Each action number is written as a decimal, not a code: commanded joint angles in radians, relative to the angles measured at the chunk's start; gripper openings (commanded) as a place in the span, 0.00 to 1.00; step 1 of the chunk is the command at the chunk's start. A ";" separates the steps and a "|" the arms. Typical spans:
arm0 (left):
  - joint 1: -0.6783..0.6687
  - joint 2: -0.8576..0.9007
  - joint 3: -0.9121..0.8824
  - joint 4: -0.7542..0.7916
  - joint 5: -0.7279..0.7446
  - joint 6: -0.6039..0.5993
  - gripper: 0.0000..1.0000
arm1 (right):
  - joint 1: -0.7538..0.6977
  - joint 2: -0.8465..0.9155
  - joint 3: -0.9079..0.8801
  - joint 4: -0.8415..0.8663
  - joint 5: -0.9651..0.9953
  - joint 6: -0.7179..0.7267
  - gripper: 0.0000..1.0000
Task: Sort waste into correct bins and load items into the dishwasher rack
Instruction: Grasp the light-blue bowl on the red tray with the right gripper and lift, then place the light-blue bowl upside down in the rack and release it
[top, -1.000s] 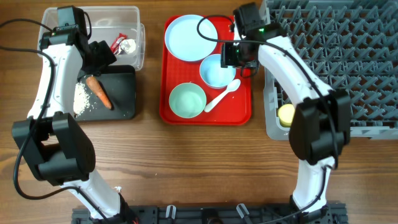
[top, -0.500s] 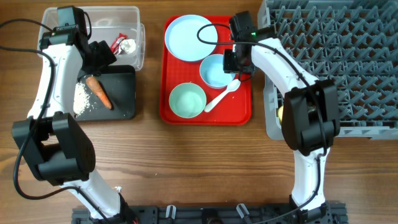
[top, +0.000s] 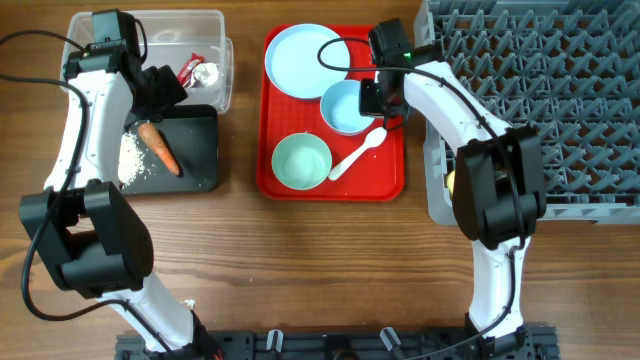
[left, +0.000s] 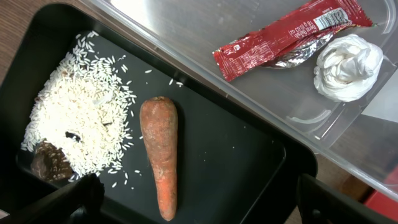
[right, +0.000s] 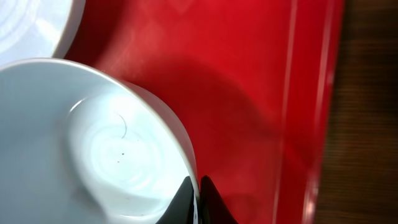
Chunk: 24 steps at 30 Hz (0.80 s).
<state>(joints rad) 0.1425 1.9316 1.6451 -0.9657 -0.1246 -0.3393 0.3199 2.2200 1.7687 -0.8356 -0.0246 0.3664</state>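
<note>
My right gripper (top: 378, 100) (right: 198, 193) is shut on the right rim of a pale blue bowl (top: 346, 108) (right: 93, 143) on the red tray (top: 385, 175). One finger is inside the rim and one outside. A pale blue plate (top: 303, 60), a second bowl (top: 301, 162) and a white spoon (top: 358, 155) share that tray. A yellow cup (top: 460, 184) sits in the grey dishwasher rack (top: 540, 100). My left gripper (top: 160, 90) (left: 199, 205) hangs open over the black tray (left: 249, 155), which holds a carrot (left: 160, 152), rice (left: 81, 118) and a brown lump (left: 51, 163). The clear tub (top: 215, 50) holds a red wrapper (left: 286, 37) and a white tissue ball (left: 348, 65).
The rack's left wall (top: 432, 150) stands close beside the red tray's right edge. The clear tub lies behind the black tray at the far left. Bare wooden table (top: 320, 260) runs along the front.
My right gripper moved down to the bowl and closed on its rim. The bowl shifted slightly toward the back. The left arm has not moved.
</note>
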 joint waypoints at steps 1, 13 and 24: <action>-0.002 -0.020 0.011 -0.001 0.009 -0.013 1.00 | -0.012 -0.136 0.011 -0.011 0.116 0.008 0.04; -0.002 -0.020 0.011 -0.001 0.009 -0.013 1.00 | -0.012 -0.403 0.011 0.102 0.858 -0.012 0.04; -0.002 -0.020 0.011 -0.001 0.009 -0.013 1.00 | -0.105 -0.261 0.010 0.473 1.114 -0.384 0.04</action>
<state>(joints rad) 0.1425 1.9316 1.6451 -0.9657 -0.1238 -0.3393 0.2573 1.8767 1.7737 -0.4671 0.9794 0.2173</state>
